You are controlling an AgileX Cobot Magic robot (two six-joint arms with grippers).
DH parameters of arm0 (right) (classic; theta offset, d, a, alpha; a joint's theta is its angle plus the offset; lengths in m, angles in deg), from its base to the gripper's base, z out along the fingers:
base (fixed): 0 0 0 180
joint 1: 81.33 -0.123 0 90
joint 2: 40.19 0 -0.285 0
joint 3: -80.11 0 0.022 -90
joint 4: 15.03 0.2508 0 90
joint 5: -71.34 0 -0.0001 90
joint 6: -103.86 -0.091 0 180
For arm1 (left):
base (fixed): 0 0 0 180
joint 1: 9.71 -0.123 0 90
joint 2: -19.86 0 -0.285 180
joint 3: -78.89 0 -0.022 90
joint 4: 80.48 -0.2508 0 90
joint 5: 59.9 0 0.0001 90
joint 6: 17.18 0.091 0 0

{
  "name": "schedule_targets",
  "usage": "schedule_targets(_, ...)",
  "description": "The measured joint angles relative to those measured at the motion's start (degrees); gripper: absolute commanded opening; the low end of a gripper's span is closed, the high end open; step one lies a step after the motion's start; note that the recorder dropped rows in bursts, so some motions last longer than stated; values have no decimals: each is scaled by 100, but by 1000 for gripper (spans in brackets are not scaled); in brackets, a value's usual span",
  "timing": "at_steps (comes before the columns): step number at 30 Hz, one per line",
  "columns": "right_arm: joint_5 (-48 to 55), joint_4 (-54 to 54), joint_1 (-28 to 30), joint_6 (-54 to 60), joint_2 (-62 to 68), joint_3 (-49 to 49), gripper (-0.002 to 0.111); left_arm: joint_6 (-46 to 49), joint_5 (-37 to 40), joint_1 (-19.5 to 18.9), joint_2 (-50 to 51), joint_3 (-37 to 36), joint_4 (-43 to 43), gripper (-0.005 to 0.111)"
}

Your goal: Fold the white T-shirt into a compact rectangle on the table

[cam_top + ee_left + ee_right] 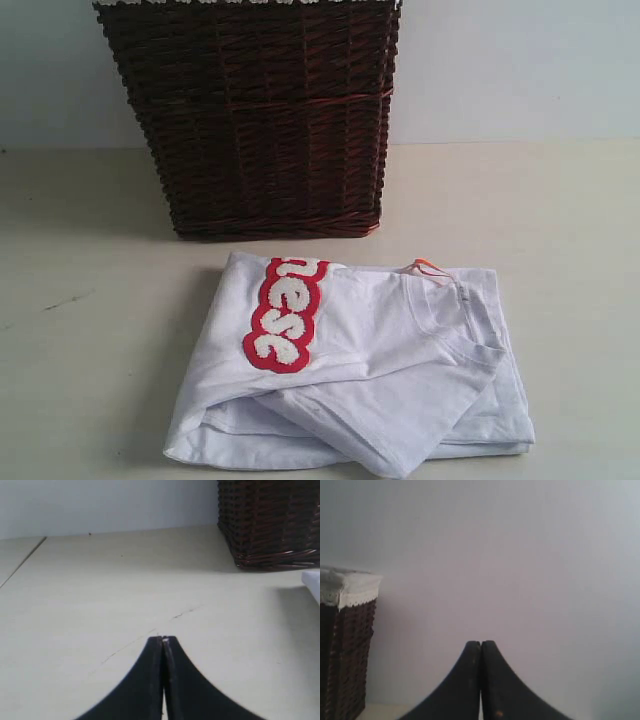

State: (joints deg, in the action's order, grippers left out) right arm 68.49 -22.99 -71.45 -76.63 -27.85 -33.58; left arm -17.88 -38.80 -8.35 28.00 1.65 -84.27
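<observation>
The white T-shirt [380,380] lies folded in a rough rectangle on the table [90,350], near the front edge of the exterior view. Its red-outlined lettering [285,312] faces up at the left, and the collar with an orange tag [428,266] sits at the back right. One sleeve lies loose over the front. Neither arm shows in the exterior view. My left gripper [163,640] is shut with nothing in it, low over bare table; a corner of the shirt [312,582] shows at the frame's edge. My right gripper [481,644] is shut and empty, facing the wall.
A dark brown wicker basket [255,110] stands just behind the shirt; it also shows as a basket [270,522] in the left wrist view and, with a white lace lining, as a basket [347,650] in the right wrist view. A thin scratch [182,613] marks the table.
</observation>
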Motion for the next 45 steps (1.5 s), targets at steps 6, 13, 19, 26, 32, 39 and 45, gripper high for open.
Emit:
schedule_targets(6,77,47,19,11,-419,1035,0,0,3,0,0,0,0,0)
schedule_targets(13,1263,272,24,49,-419,1059,0,0,3,0,0,0,0,0)
schedule_targets(19,1616,401,24,49,-419,1059,0,0,3,0,0,0,0,0)
schedule_targets(26,1832,464,24,49,-419,1059,0,0,3,0,0,0,0,0)
schedule_targets(32,1903,499,24,49,-419,1059,0,0,3,0,0,0,0,0)
schedule_targets(39,1914,499,24,49,-419,1059,0,0,3,0,0,0,0,0)
schedule_targets(45,1914,499,24,49,-419,1059,0,0,3,0,0,0,0,0)
